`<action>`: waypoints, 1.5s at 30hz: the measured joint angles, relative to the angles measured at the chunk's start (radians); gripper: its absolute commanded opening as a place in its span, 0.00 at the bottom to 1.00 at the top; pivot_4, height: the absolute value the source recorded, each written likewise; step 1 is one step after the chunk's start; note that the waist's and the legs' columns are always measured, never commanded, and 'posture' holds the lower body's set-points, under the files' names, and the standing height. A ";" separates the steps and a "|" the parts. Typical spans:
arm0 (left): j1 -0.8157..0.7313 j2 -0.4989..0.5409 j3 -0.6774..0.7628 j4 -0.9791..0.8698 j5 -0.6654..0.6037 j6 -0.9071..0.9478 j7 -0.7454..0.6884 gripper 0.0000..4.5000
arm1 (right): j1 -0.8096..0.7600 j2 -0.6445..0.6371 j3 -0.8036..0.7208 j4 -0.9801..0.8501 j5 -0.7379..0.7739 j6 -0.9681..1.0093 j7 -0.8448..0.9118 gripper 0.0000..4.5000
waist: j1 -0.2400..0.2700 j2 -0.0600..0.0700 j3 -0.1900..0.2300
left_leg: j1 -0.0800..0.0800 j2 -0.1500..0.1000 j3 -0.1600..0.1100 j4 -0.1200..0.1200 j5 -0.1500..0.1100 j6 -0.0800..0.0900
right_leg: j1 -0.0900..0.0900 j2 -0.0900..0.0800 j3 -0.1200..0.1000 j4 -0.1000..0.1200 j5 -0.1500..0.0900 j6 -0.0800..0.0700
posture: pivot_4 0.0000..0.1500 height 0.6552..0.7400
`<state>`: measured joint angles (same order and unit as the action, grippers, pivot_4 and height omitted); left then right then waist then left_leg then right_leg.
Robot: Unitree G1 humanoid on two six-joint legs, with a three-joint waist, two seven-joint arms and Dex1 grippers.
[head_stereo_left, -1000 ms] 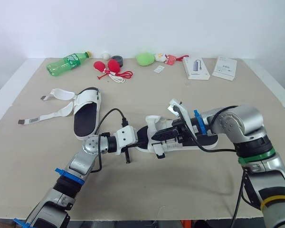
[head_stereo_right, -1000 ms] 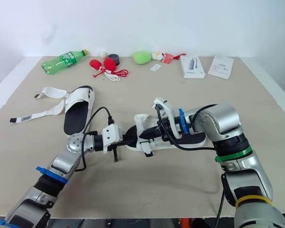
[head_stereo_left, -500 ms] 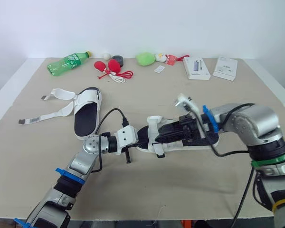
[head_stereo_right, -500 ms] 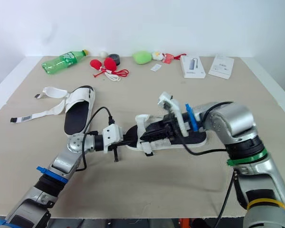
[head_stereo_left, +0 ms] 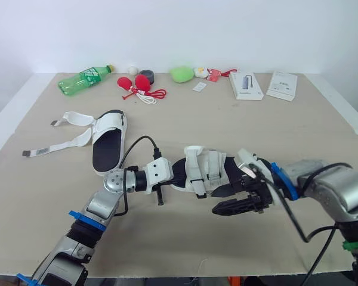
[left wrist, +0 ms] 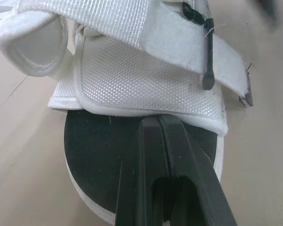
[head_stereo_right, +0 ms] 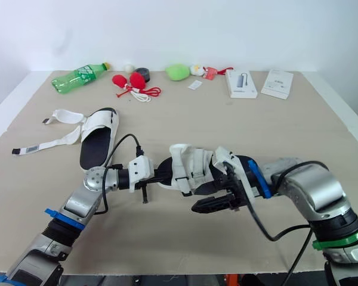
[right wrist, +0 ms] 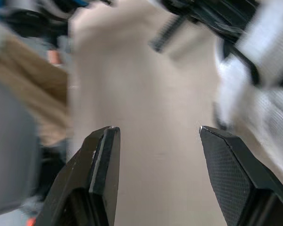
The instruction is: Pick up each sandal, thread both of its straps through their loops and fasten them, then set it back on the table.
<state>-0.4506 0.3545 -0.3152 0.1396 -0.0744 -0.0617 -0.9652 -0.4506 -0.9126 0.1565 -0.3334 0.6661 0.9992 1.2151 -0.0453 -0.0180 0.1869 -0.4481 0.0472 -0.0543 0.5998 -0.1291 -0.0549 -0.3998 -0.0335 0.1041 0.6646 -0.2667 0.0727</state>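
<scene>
The near sandal [head_stereo_left: 206, 173] lies mid-table, black footbed up, with both white straps folded across it. My left gripper [head_stereo_left: 178, 173] is shut, its fingers [left wrist: 158, 155] lying over the footbed at the sandal's left end [left wrist: 146, 84]; whether they pinch the sole I cannot tell. My right gripper [head_stereo_left: 222, 201] hovers open just in front of the sandal, nothing between its fingers [right wrist: 104, 155]. A second sandal [head_stereo_left: 107, 143] lies at the left, its straps [head_stereo_left: 62, 143] spread loose on the table.
Along the table's far edge stand a green bottle [head_stereo_left: 83, 78], red items with a cable [head_stereo_left: 140, 84], a green lump [head_stereo_left: 181, 73] and two white boxes [head_stereo_left: 246, 86] [head_stereo_left: 282, 85]. Bare tabletop [head_stereo_left: 185, 238] lies in front of the near sandal.
My right gripper has opened, let go of the strap end and drawn back toward the table's near edge. The strap now lies down across the sandal. The left gripper has stayed put.
</scene>
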 measured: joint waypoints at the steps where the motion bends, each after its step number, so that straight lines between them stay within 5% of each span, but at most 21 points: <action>1: 0.000 0.000 0.000 0.000 0.000 0.000 -0.001 0.00 | 0.015 0.007 0.001 0.000 -0.016 -0.020 -0.024 0.65 | 0.000 0.000 0.000 | 0.000 0.000 0.000 0.000 0.000 0.000 | 0.000 0.000 0.000 0.000 0.000 0.000 | 1.00 1.00; 14: -0.003 0.008 -0.001 0.000 0.000 0.001 -0.007 0.00 | 0.051 0.144 -0.003 -0.013 -0.063 -0.084 -0.195 0.65 | -0.001 0.000 0.000 | 0.001 0.000 0.000 0.000 0.000 0.000 | 0.001 0.000 0.000 0.000 0.001 0.000 | 1.00 1.00; 19: -0.003 0.008 -0.003 -0.001 0.001 0.002 -0.006 0.00 | 0.045 0.195 -0.003 0.012 -0.057 -0.054 -0.233 0.28 | -0.001 -0.001 0.000 | 0.001 0.000 0.000 0.000 0.000 0.000 | 0.001 0.000 0.000 0.000 0.001 0.000 | 1.00 1.00; 21: -0.003 0.008 -0.004 -0.003 0.000 0.002 -0.006 0.00 | 0.045 0.204 -0.004 0.024 -0.047 -0.040 -0.243 0.04 | -0.001 -0.001 0.000 | 0.001 0.000 0.000 0.000 0.000 0.000 | 0.001 0.000 0.000 0.000 0.001 0.000 | 1.00 1.00; 22: -0.002 0.009 -0.005 -0.005 0.000 0.002 -0.008 0.00 | 0.045 0.206 -0.007 0.027 -0.044 -0.037 -0.249 0.02 | -0.001 -0.001 0.000 | 0.001 0.000 0.000 0.000 0.000 0.000 | 0.001 0.000 0.000 0.000 0.001 0.000 | 1.00 1.00; 45: -0.003 0.006 -0.022 -0.001 0.005 0.000 -0.004 0.00 | 0.191 0.116 -0.040 -0.092 0.107 0.197 -0.279 0.02 | 0.002 -0.009 -0.008 | 0.002 0.000 -0.001 -0.001 0.000 -0.001 | 0.004 0.000 -0.001 0.000 -0.002 0.000 | 1.00 1.00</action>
<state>-0.4532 0.3610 -0.3374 0.1384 -0.0696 -0.0621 -0.9689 -0.2593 -0.7965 0.1166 -0.4250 0.7730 1.1958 0.9364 -0.0437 -0.0268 0.1790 -0.4456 0.0472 -0.0554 0.5988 -0.1292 -0.0559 -0.3956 -0.0335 0.1032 0.6646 -0.2683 0.0723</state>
